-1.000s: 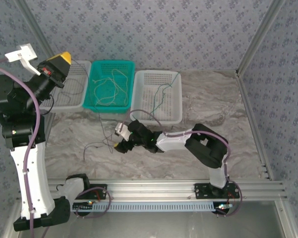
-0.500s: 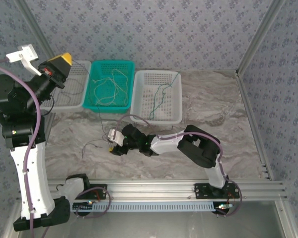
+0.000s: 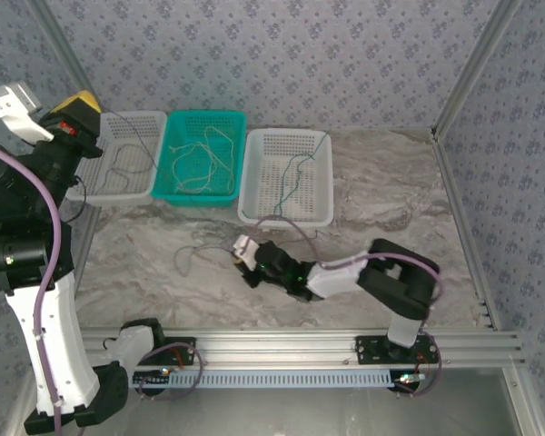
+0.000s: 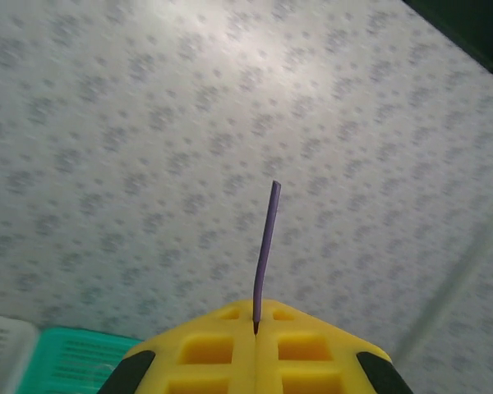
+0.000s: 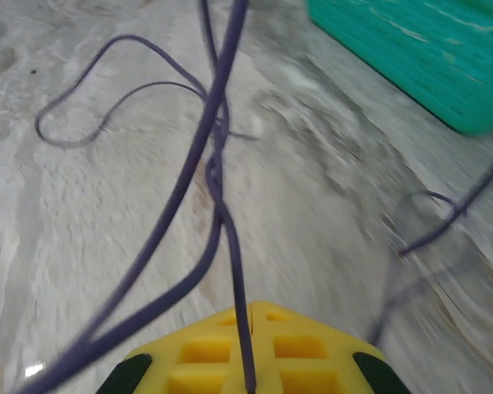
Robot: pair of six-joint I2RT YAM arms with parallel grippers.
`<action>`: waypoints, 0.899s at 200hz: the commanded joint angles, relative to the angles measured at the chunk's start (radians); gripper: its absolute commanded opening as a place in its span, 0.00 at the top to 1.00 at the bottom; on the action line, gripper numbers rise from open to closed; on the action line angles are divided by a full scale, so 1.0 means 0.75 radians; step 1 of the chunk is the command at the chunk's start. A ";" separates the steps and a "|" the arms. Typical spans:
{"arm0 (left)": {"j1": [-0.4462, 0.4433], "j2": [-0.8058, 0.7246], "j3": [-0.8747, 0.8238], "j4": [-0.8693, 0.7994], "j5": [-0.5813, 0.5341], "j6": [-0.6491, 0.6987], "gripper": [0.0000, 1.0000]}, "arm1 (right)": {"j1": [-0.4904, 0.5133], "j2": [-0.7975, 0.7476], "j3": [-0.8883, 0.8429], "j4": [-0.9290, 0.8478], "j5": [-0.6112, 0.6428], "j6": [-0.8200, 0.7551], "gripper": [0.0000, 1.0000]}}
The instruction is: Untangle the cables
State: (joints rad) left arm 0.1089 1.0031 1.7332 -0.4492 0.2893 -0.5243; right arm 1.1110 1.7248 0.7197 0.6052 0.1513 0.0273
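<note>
With my left arm raised at the far-left corner, my left hand [image 4: 255, 324] is pinched shut on a dark purple cable [image 4: 264, 246], whose short end pokes up between the yellow fingers [image 4: 205, 349]. Seen from above, that strand slants down from the hand across the left white basket [image 3: 136, 115] to its right rim. My right hand [image 5: 248, 320] sits low over the desk [image 3: 391, 209], closed on a second dark cable [image 5: 234, 271]. That cable runs out from between its fingers and, as far as the blur lets me judge, twists around another strand just ahead. Its loose loops lie on the marble in front of the teal basket [image 3: 204, 115]. The cream cables [image 3: 200, 159] lie heaped inside the teal basket. A green-teal cable [image 3: 293, 177] lies in the right white basket [image 3: 252, 182], one end reaching its far corner.
</note>
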 commanded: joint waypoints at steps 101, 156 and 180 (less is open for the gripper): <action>0.268 0.313 0.205 0.093 -0.541 0.004 1.00 | -0.466 -1.025 -0.571 -0.614 0.452 0.745 1.00; 0.333 0.577 0.594 0.109 -0.587 0.045 1.00 | -0.832 -1.019 -0.511 -0.804 0.295 0.790 1.00; 0.335 0.694 0.759 0.154 -0.582 0.046 1.00 | -0.987 -0.985 -0.464 -1.016 0.328 0.943 1.00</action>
State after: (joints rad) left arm 0.3534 1.4658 2.1918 -0.4057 -0.1303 -0.5053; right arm 0.4614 0.9672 0.3210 0.0216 0.4068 0.6125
